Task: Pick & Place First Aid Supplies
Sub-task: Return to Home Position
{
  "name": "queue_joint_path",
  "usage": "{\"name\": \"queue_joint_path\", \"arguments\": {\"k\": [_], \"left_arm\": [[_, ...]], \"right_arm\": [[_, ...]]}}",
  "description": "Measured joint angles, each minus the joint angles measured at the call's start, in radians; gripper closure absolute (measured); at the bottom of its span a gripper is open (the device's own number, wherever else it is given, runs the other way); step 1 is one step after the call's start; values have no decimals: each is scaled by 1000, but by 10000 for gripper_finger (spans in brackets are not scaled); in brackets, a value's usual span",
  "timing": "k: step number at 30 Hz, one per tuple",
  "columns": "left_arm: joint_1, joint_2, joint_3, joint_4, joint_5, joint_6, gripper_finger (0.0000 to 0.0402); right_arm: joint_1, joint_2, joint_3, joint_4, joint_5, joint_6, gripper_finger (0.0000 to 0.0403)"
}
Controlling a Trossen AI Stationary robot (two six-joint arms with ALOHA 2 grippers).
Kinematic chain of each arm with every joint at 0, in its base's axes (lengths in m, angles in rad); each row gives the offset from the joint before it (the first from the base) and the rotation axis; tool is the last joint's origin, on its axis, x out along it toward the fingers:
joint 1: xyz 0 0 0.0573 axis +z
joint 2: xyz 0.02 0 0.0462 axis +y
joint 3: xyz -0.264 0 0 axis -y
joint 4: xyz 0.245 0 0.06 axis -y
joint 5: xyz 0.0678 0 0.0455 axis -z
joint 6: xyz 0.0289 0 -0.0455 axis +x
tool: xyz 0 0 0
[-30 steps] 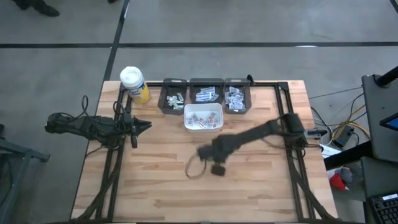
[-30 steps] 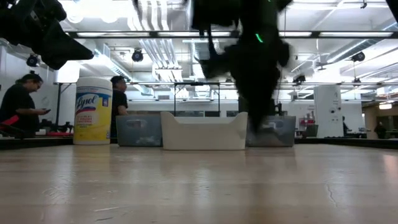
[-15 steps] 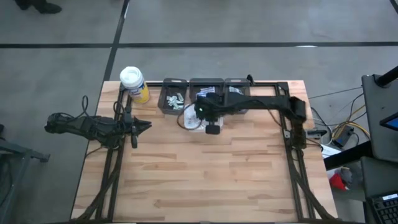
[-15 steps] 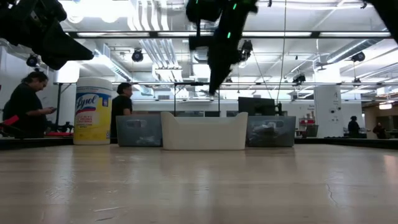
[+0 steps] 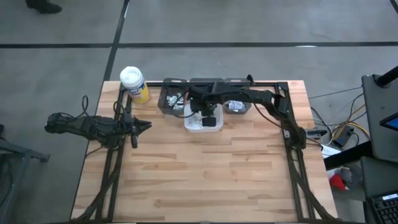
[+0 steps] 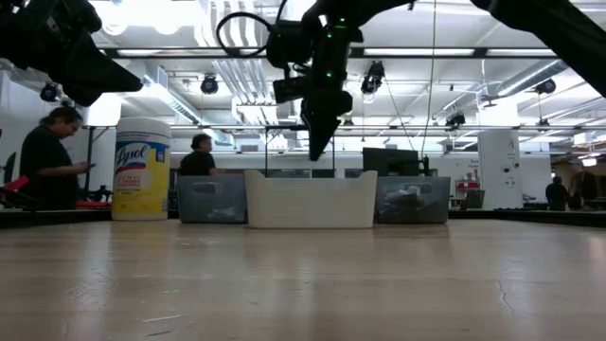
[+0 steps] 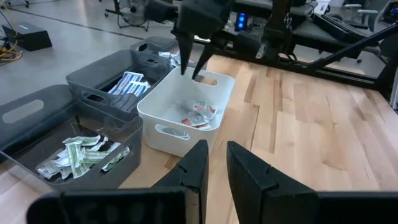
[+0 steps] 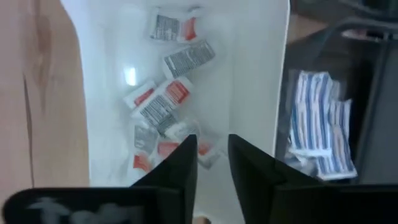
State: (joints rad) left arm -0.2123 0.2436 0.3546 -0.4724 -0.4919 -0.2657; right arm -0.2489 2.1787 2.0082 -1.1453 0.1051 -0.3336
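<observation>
The first aid supplies lie in bins at the table's far edge. Red-and-white packets (image 8: 168, 99) rest on the floor of a white bin (image 5: 203, 126). Blue-striped strips (image 8: 317, 118) fill a grey bin (image 7: 102, 74) beside it, and greenish packets (image 7: 81, 152) fill another. My right gripper (image 7: 191, 68) hangs over the white bin, pointing steeply down, open, with nothing between its fingers (image 8: 186, 163). My left gripper (image 7: 216, 163) waits at the table's left side, narrowly open and empty.
Three grey bins (image 5: 173, 99) stand in a row behind the white bin. A yellow wipes canister with a white cap (image 5: 134, 84) stands at the far left corner. Bare wooden table (image 5: 205, 174) spreads toward the near edge. People stand in the room beyond.
My right gripper has swung from the middle of the table toward the far edge and risen. It has rolled about its own line and now hangs over the white bin.
</observation>
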Motion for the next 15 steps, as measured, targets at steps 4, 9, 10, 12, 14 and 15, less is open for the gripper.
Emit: {"name": "queue_joint_path", "arguments": {"k": [4,9,10,12,14,15], "left_arm": [[0,0,0,-15,0,-8,346],[0,-5,0,-51,1,-20,346],[0,-9,0,-52,2,-21,346],[0,-25,0,-50,3,-24,346],[0,-46,0,-49,3,-25,346],[0,-59,0,-49,3,-26,346]], "right_arm": [[2,11,80,-108,6,88,298],[23,-76,96,-228,-60,181,308],[32,-102,77,-218,-75,184,311],[59,-161,15,-167,-94,200,319],[84,-233,-68,-88,-110,231,325],[95,-272,-119,-42,-110,253,328]]}}
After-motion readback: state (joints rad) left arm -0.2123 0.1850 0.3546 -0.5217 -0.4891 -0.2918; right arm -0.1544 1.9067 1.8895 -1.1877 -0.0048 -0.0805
